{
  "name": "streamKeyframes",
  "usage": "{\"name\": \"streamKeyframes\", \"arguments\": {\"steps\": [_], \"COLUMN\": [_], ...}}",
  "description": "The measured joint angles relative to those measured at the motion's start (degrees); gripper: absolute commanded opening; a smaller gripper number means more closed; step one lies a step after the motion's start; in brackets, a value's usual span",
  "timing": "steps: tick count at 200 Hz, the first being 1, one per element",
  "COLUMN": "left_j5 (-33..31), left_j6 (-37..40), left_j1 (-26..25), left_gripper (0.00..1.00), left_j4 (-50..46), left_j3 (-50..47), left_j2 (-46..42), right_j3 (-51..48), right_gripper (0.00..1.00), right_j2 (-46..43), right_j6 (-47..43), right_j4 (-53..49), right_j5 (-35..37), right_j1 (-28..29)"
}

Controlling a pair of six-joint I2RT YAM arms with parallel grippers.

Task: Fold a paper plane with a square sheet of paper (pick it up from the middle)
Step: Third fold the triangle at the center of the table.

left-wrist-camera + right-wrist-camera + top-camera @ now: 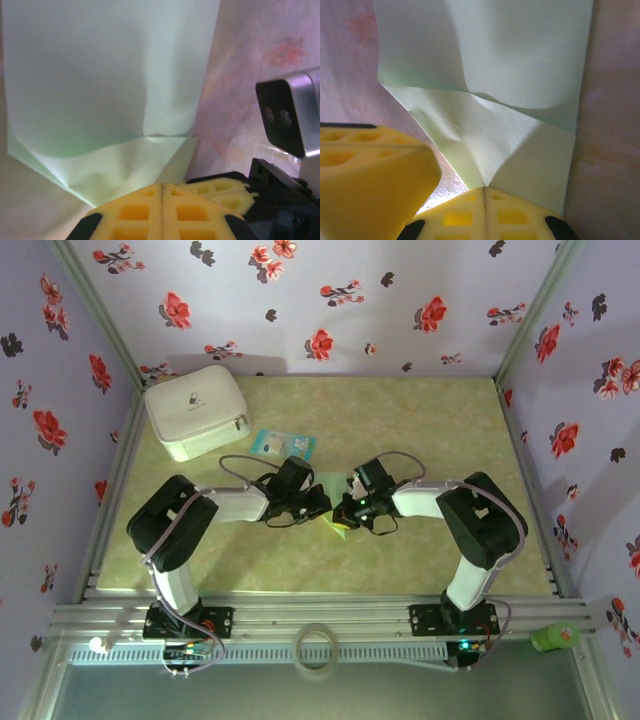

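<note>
The square sheet of paper (330, 486) is pale mint green, partly folded and lying between the two arms at the middle of the table. In the left wrist view the sheet of paper (100, 75) lies with a folded flap at its lower edge. That edge runs down beneath my left gripper (162, 186), whose yellow fingers are shut but not on it. In the right wrist view the creases of the paper (490, 145) meet at the seam of my right gripper (485, 189), shut on it. The two grippers (322, 508) (346, 510) nearly touch. No paper plane shape shows.
A white zipped pouch (197, 410) stands at the back left of the green table (420, 430). A small blue-and-white packet (283, 444) lies just behind the left arm. Floral walls close in three sides. A roll of tape (317, 647) rests on the front rail.
</note>
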Motion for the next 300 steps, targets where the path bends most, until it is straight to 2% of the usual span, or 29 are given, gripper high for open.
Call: {"name": "streamKeyframes", "arguments": {"steps": [58,150,212,252,300], "left_j5": [-0.8,2.5,-2.8,-3.8,-0.7], "left_j6": [0.1,1.4,3.5,4.9,4.5], "left_j1": [1.7,8.9,11.4,10.1,2.3], "left_gripper": [0.00,0.00,0.02,0.04,0.02], "left_j4": [-2.2,-1.2,-6.8,-8.0,-6.0], "left_j3": [0.5,-0.8,-0.9,0.0,5.0], "left_j2": [2.0,1.8,-1.6,-5.0,-1.9], "right_j3": [0.0,-0.4,-0.6,-0.6,-0.6], "right_gripper": [0.03,0.02,0.03,0.03,0.05], "right_j2": [0.0,-0.2,-0.3,-0.4,-0.4], "right_j6": [-1.1,-1.9,-2.0,-2.0,-2.0], "right_j4": [-0.1,0.4,0.3,0.3,0.3], "right_j5": [0.2,0.2,0.2,0.2,0.1], "right_j1": [0.0,0.0,0.0,0.0,0.0]}}
